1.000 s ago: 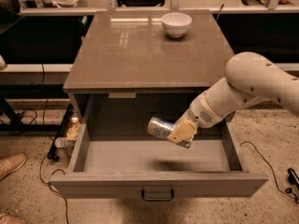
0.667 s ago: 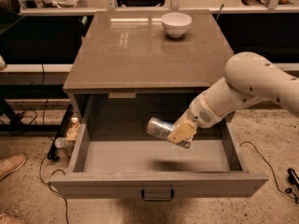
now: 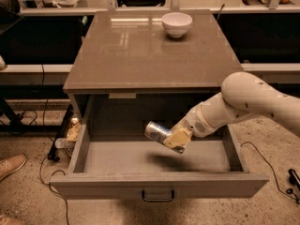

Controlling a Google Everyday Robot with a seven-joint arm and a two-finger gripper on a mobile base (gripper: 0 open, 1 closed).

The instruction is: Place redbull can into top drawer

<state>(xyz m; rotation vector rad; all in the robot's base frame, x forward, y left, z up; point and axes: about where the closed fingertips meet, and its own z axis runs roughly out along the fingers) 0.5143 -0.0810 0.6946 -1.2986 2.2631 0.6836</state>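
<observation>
Redbull can (image 3: 155, 131) is held tilted on its side in mid-air above the floor of the open top drawer (image 3: 159, 183), near its middle and apart from the walls. One end is clamped between the closed fingers of the gripper (image 3: 175, 139), which is reached in from the right on the white arm (image 3: 243, 102). The lowering step is judged to be in hand. Next, the can needs to be brought down onto the drawer floor and then released. A white bowl (image 3: 176, 23) is seen on the tabletop (image 3: 126, 55) behind.

Speckled floor (image 3: 23, 136); glossy brown table top (image 3: 140, 50); shelving (image 3: 37, 68) behind.
</observation>
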